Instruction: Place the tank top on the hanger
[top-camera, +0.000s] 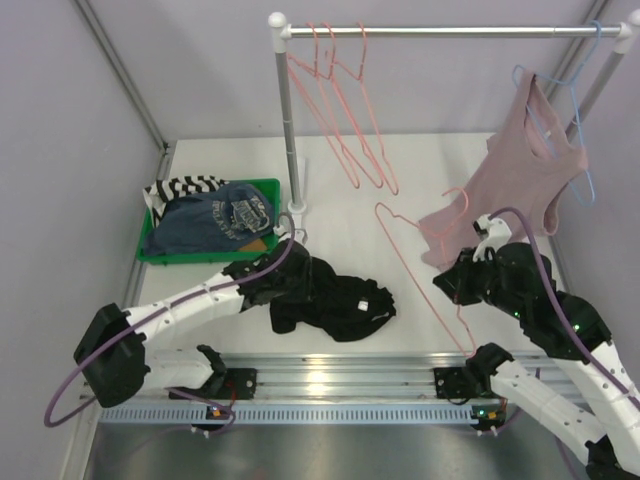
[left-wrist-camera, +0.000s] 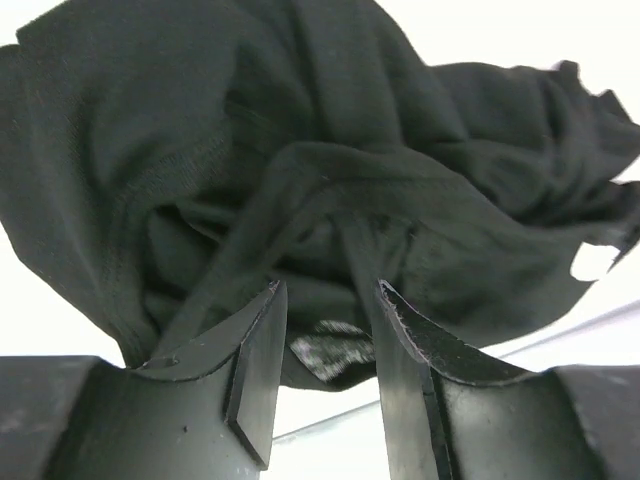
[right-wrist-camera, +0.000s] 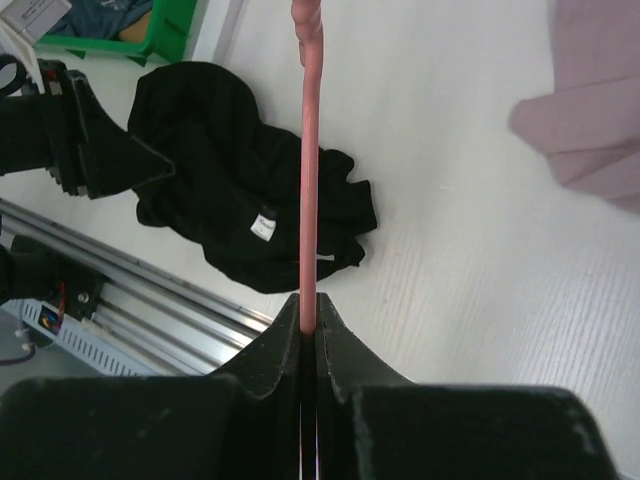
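The black tank top (top-camera: 340, 300) lies crumpled on the white table in front of the arms. My left gripper (top-camera: 292, 272) is at its left end. In the left wrist view the jaws stand a little apart with nothing pinched between the fingertips (left-wrist-camera: 268, 300) yet. My right gripper (top-camera: 468, 272) is shut on the thin salmon-pink hanger (top-camera: 420, 275), which is held above the table to the right of the top. In the right wrist view the hanger (right-wrist-camera: 308, 170) runs straight up from the closed jaws, with the tank top (right-wrist-camera: 230, 190) below.
A rail (top-camera: 450, 31) on a white post (top-camera: 287, 130) carries several more pink hangers (top-camera: 345, 110) and a dusty-pink tank top (top-camera: 510, 170) on a light blue hanger (top-camera: 565, 95). A green tray (top-camera: 262, 185) with a blue printed shirt (top-camera: 215, 220) sits at the back left.
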